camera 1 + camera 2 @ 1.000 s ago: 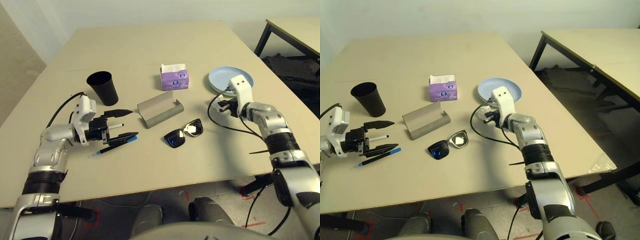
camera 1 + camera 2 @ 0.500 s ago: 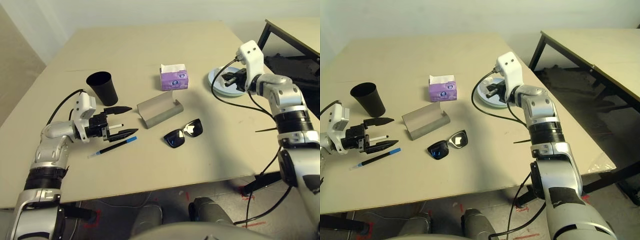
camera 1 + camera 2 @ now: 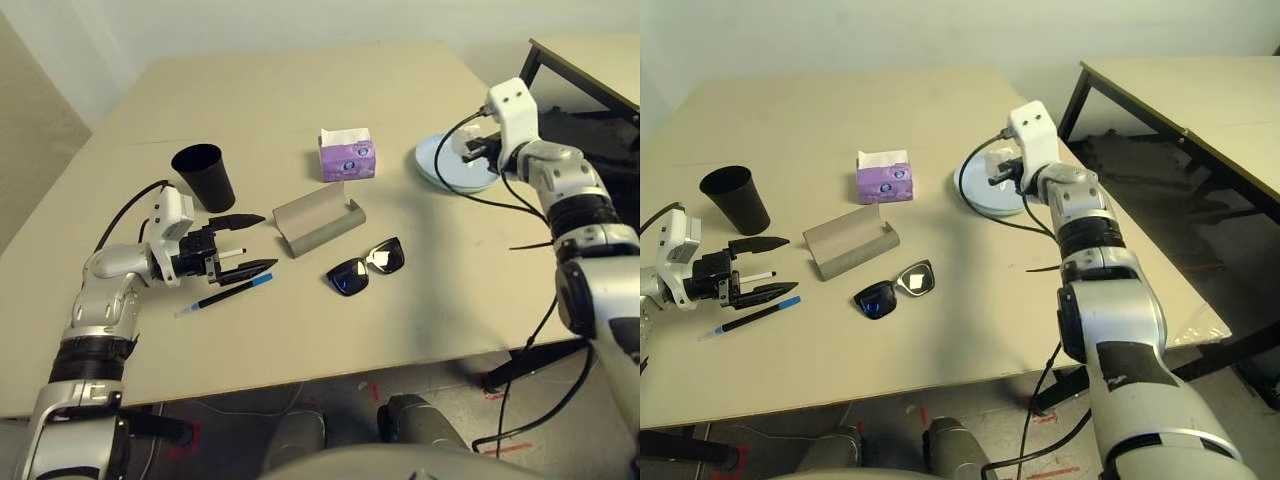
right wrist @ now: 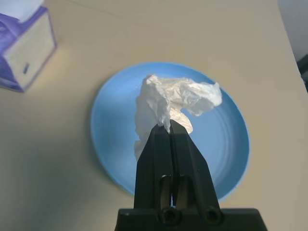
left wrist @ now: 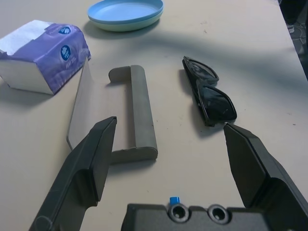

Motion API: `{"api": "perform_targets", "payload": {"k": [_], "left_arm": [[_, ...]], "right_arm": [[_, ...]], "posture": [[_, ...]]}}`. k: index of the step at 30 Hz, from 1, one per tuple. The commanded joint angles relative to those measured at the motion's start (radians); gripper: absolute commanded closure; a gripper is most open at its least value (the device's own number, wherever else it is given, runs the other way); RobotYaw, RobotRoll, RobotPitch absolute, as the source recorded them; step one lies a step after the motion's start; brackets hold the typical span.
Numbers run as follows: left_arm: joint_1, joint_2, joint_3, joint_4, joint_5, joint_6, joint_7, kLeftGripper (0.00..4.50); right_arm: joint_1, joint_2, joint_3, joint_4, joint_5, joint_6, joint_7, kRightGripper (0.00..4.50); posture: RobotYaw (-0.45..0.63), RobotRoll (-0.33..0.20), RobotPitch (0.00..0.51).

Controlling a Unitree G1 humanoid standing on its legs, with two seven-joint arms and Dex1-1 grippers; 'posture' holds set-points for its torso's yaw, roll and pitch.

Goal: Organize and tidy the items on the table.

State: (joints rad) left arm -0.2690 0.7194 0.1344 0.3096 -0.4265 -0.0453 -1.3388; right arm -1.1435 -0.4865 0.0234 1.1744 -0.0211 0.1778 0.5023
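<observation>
Over the stacked blue and green plates (image 4: 231,139) near the right edge of the large light beige table (image 3: 300,90), the robot's right gripper (image 4: 171,126) hangs with its two black fingers pressed together on a crumpled white paper (image 4: 175,98), the wad held above the blue top plate. At the table's left side, the left gripper (image 3: 243,243) hovers low with its black fingers spread wide and nothing between them; a dark pen with a blue cap (image 3: 225,296) rests just beside the nearer finger. A black plastic cup (image 3: 204,176) stands upright behind the left gripper. Mid-table sit a purple tissue box (image 3: 347,155), an open grey glasses case (image 3: 318,218) and, just in front of it, black sunglasses (image 3: 366,266) with folded arms.
</observation>
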Motion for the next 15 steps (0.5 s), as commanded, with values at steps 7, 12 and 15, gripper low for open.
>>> {"api": "perform_targets", "payload": {"k": [7,12,15], "left_arm": [[0.014,0.011,0.005,-0.031,-0.002,0.011,0.007,0.00],[0.014,0.012,0.009,-0.040,-0.006,0.020,0.012,0.00],[0.017,0.013,0.011,-0.047,-0.009,0.026,0.015,0.00]], "right_arm": [[-0.029,0.024,-0.005,0.078,-0.039,-0.057,-0.018,4.46],[-0.035,0.023,-0.010,0.101,-0.052,-0.078,-0.052,4.46],[-0.036,0.022,-0.010,0.112,-0.058,-0.089,-0.065,4.46]], "posture": [[0.04,0.000,0.012],[0.04,0.000,0.014],[0.04,0.000,0.017]]}}
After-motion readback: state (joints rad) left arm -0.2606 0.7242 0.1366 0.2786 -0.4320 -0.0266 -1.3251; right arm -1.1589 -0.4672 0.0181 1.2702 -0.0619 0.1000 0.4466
